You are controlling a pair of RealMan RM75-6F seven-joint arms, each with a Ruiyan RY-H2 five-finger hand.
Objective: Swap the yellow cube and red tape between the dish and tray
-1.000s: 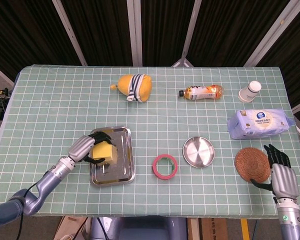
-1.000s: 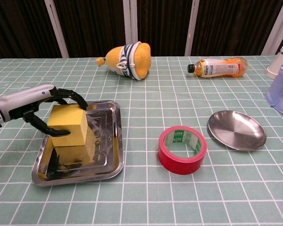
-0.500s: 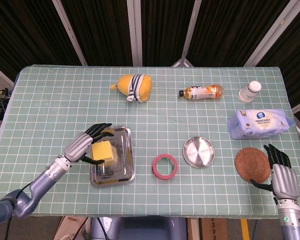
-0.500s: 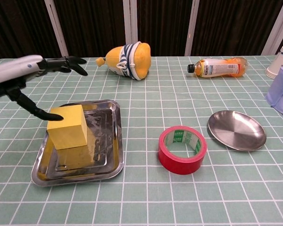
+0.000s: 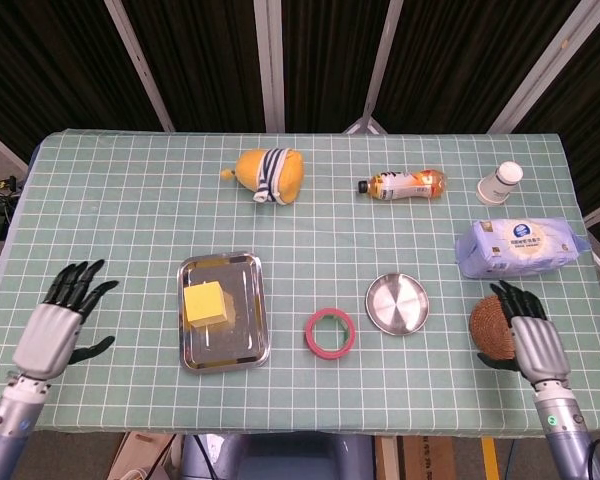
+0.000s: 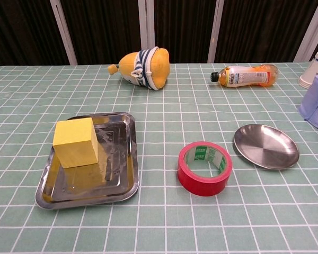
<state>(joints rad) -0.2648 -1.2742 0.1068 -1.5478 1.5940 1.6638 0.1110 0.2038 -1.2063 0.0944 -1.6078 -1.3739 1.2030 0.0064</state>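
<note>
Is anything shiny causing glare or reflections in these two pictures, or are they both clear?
Chest view: sharp; the steel tray mirrors the yellow cube as a yellow smear, and the round dish shows soft bright patches. Head view: evenly lit, dish only mildly shiny, no harsh glare.

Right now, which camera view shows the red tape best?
The chest view: the red tape is close and large, with its inner ring and green printed label visible, lying on the table between the tray and the dish. The head view shows it from above, only as a small ring.
</note>
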